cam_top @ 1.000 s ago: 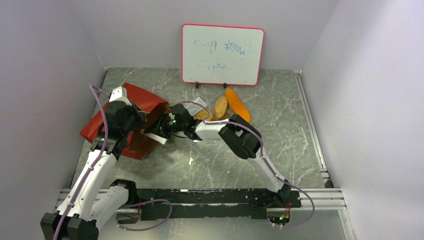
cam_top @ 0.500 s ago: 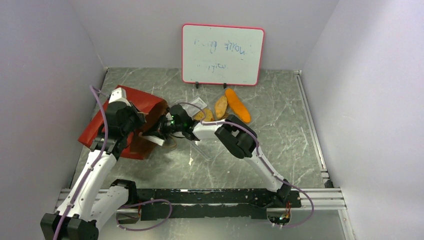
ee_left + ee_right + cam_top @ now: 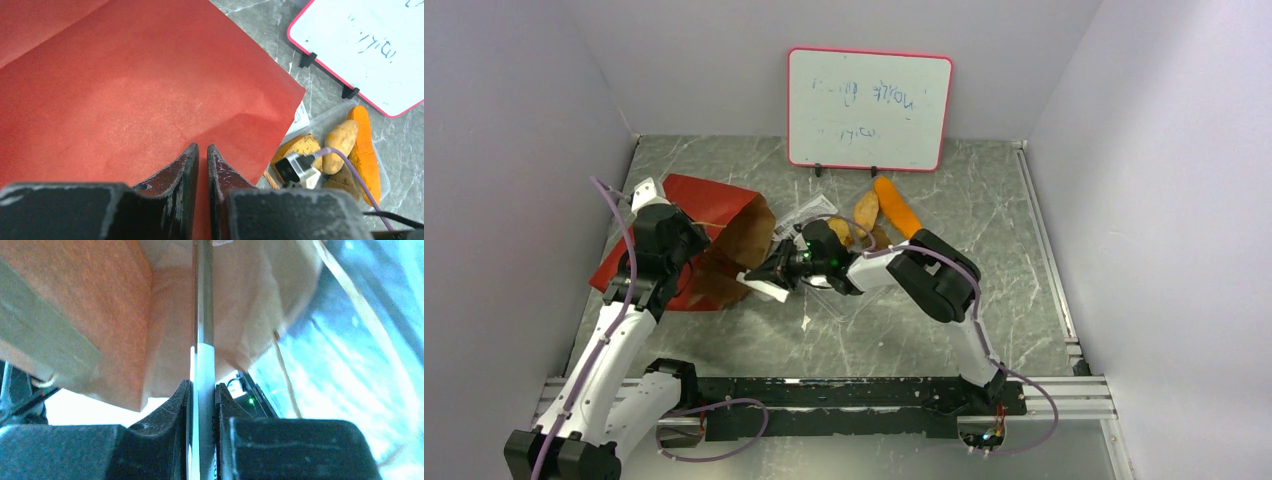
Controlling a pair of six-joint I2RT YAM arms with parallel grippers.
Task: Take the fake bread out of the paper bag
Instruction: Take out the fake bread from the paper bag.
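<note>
The red paper bag (image 3: 694, 205) lies on its side at the left, its brown kraft mouth (image 3: 742, 238) facing right. My left gripper (image 3: 657, 222) is shut on its red upper wall (image 3: 150, 85), fingertips (image 3: 194, 150) almost together. My right gripper (image 3: 770, 281) sits just outside the mouth, shut on a thin white flat piece (image 3: 203, 365) seen edge-on. Fake bread lies by a clear tray (image 3: 320, 116): orange baguette (image 3: 899, 208), tan roll (image 3: 865, 212), golden slice (image 3: 301, 146), dark lump (image 3: 343, 180). I see no bread inside the bag.
A whiteboard (image 3: 869, 108) stands at the back centre, just behind the bread. The bag's thin cord handles (image 3: 281, 365) hang loose by the mouth. Grey walls close in both sides, and a metal rail (image 3: 1044, 240) runs along the right of the table.
My right gripper has pulled back right and toward the near edge, out of the bag mouth, and closed on the white piece. The bag mouth now gapes wider, showing brown inside. The left arm shifted slightly left.
</note>
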